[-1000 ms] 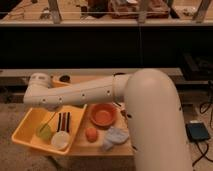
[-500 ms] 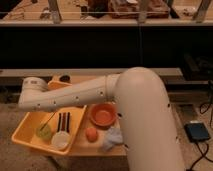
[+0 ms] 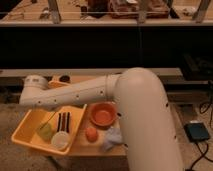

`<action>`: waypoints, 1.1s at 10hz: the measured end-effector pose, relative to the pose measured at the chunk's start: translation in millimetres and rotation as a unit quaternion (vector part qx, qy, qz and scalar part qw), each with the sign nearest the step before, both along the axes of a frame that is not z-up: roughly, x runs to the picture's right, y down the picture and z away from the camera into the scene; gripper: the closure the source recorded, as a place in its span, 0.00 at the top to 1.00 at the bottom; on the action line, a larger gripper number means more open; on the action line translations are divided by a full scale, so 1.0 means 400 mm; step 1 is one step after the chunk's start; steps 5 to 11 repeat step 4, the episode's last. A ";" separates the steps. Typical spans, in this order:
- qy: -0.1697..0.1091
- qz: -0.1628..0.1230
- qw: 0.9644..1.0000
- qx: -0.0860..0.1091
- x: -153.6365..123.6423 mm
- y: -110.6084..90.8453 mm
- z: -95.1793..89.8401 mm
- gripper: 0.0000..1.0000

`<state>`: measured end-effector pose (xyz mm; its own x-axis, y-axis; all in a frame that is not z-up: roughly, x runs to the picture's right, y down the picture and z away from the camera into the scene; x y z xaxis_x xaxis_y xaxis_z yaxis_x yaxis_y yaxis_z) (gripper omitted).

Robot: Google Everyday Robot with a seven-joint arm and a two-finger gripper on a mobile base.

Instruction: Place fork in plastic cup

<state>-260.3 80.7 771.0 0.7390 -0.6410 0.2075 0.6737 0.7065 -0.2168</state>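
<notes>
meanwhile, the pincer [image 3: 36, 106] is hidden behind the arm [image 3: 75, 94], so its grip cannot be told. just below it, the fork [image 3: 48, 120] is seen slanting into the plastic cup [image 3: 45, 131].

Wooden table [image 3: 95, 148] under yellow tray [image 3: 22, 136], orange bowl [image 3: 103, 115]; claw hidden.

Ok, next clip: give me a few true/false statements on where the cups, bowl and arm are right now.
1. The plastic cup sits inside the yellow tray. True.
2. The white cup is on the floor. False: it is in the tray, beside the plastic cup.
3. The orange bowl lies outside the tray. True.
4. The gripper is plainly visible above the bowl. False: it is out of view; only the arm shows, reaching over the tray.
</notes>
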 end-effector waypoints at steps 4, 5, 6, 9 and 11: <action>0.005 0.005 1.000 0.009 0.013 -0.011 0.003 0.80; 0.005 0.005 1.000 0.009 0.013 -0.011 0.003 0.80; 0.005 0.005 1.000 0.009 0.013 -0.011 0.003 0.80; 0.005 0.005 1.000 0.009 0.013 -0.011 0.003 0.80; 0.005 0.005 1.000 0.009 0.013 -0.011 0.003 0.80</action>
